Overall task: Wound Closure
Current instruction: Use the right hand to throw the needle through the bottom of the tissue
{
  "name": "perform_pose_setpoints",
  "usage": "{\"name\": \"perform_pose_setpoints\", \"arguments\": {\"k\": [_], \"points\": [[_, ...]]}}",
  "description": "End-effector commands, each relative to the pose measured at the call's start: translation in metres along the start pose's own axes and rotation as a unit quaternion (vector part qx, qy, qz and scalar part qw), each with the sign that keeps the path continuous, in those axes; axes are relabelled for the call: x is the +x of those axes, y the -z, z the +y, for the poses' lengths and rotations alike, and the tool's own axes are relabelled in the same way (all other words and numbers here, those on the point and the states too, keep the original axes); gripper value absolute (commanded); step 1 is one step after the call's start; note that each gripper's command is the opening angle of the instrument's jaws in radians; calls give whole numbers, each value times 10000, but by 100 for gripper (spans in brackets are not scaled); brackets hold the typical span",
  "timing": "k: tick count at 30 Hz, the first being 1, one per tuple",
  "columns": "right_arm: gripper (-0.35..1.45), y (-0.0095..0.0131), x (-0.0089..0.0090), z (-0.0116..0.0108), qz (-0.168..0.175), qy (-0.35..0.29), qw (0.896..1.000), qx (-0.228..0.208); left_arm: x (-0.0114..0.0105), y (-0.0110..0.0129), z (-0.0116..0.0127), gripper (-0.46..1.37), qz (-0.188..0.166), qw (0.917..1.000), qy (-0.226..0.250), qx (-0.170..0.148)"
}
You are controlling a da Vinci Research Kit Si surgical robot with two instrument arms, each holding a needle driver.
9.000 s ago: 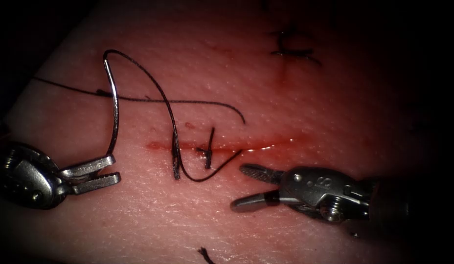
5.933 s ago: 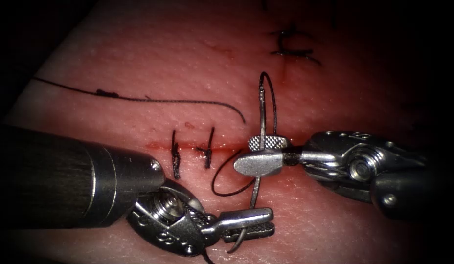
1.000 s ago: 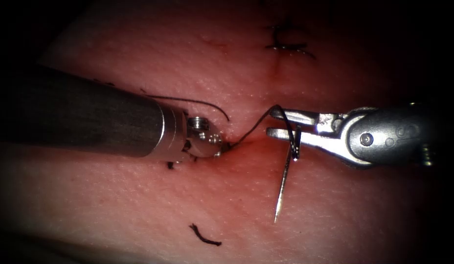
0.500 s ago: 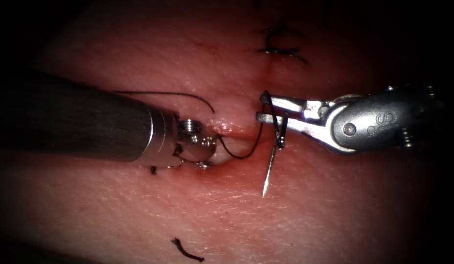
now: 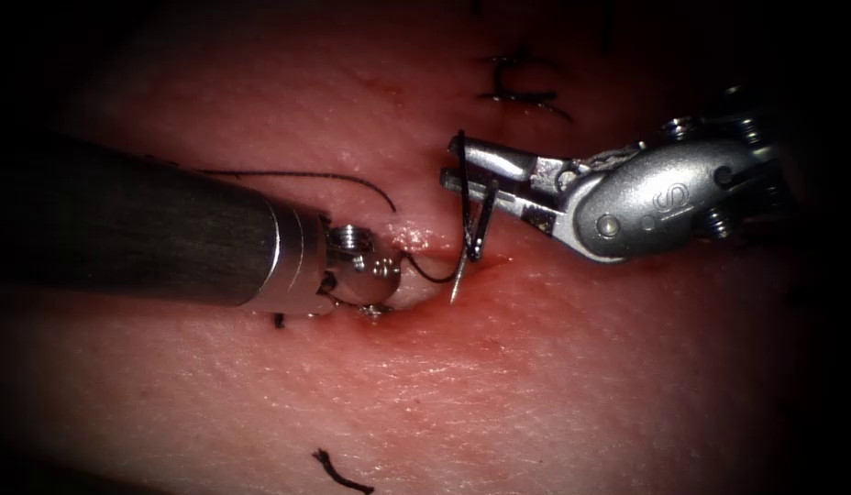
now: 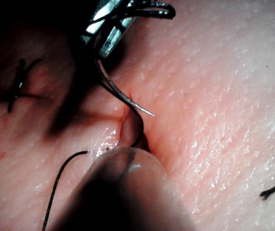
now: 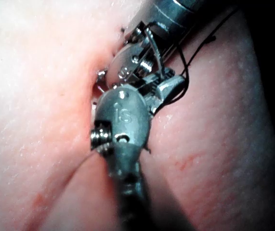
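The right tool (image 5: 455,163) comes in from 3 o'clock and points toward 9 o'clock, just above the centre of the endoscope view. Its 2 jaws are clenched on the needle (image 5: 458,280) near its thread end. From that grip the needle hangs down toward 6 o'clock, and its sharp tip sits close over the cut (image 5: 508,264) at the centre. In the left wrist view the needle (image 6: 123,98) curves out of the right tool's jaws and its tip is bare, not buried in the tissue (image 5: 536,385). Whether the tip touches the surface I cannot tell.

The left tool (image 5: 384,291) enters from 9 o'clock on a long dark shaft. Its end is pressed down into the cut just left of the needle tip, and the tissue dimples around it. Whether it grips anything I cannot tell.

The thread (image 5: 430,275) runs in a short slack curve from the left tool's end toward the needle. A dark loop of it lies over the right tool's jaws beside the needle. A loose strand (image 5: 306,174) lies on the tissue at about 11 o'clock, along the upper edge of the left shaft.

Red fluid (image 5: 499,286) wets the tissue around the cut, just right of the needle tip. A finished stitch (image 5: 522,90) sits at 12 o'clock, well apart from both tools. 1 short cut end of thread (image 5: 338,472) lies at 6 o'clock, near the frame's edge.
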Motion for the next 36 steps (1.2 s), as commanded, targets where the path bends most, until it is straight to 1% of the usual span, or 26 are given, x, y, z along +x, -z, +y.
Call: {"name": "perform_pose_setpoints", "arguments": {"k": [1, 4, 11, 15, 21, 24, 27, 33, 36], "points": [[-35, 0, -3, -4, 18, 28, 10000, -41, -1, 2, 1, 113, 12, 10000, -3, 2], [-35, -1, -12, -16, 53, 102, 9999, -46, 0, 6, 1, 113, 41, 10000, 3, -3], [-35, -6, -32, -35, 141, 325, 9992, -176, 2, 7, 3, 112, 43, 10000, 9, -7], [-35, -10, -35, -39, 189, 380, 9987, -265, 2, 7, 3, 111, 43, 10000, 7, -8], [-35, -18, -33, -34, 195, 382, 9986, -300, 2, 7, 3, 112, 56, 10000, 11, 0], [-35, -20, -33, -37, 215, 389, 9985, -312, 1, 8, 3, 111, 69, 10000, 12, 5], [-35, -20, -36, -45, 216, 426, 9985, -272, 2, 8, 4, 111, 82, 10000, 16, 11], [-35, -14, -48, -70, 235, 556, 9981, -156, 4, 14, 3, 110, 153, 9999, 10, 20], [-35, -12, -54, -79, 262, 606, 9977, -152, 6, 17, 6, 107, 169, 9999, 17, 15]]}}
